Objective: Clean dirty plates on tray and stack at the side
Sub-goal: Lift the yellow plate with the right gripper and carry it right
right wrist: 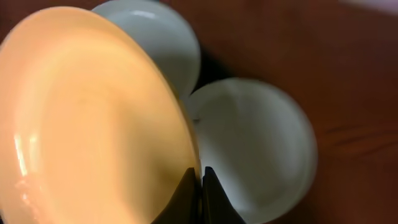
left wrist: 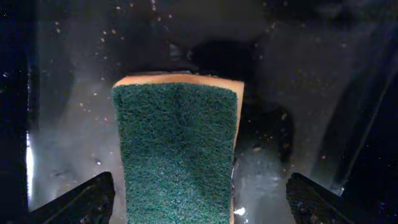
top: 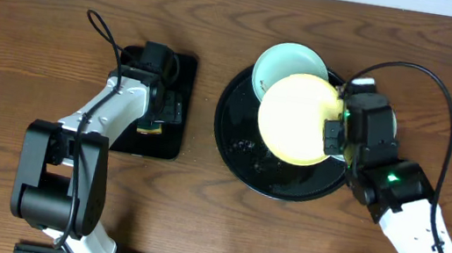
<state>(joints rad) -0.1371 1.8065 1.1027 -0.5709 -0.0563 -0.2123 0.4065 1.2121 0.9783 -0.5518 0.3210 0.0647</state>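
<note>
At the far left, the left gripper (top: 155, 116) is hanging over the small rectangular tray (top: 172, 143). Its fingers are spread wide to both sides of the sponge (left wrist: 177, 155) and are holding nothing. The sponge is lying there with its green rough face up. So I judge that the scrubbing is not going on at this moment.

Moving right, the large round tray (top: 240, 155) is lying near the middle of the table (top: 47, 13). The yellow plate (top: 294, 118) is tilted above it, and one mint plate (top: 278, 67) is resting at the tray's far edge, partly under the yellow one. At the right, the right gripper (top: 334, 133) is pinching the rim of the yellow plate, with the jaws pressed together on it.

I am seeing no stack at the side, so in my judgement most of the task is remaining: wiping each plate and stacking all three.

Only the left wrist view is showing the sponge's face and the wet, speckled floor of the small tray. The overhead view is showing just a sliver of the sponge. Only the right wrist view is showing the second mint plate (right wrist: 255, 143) clearly, since from above the right gripper is covering most of it. I cannot tell whether it is lying on the tray or beside it. The right wrist picture is too blurred for judging smudges.
</note>
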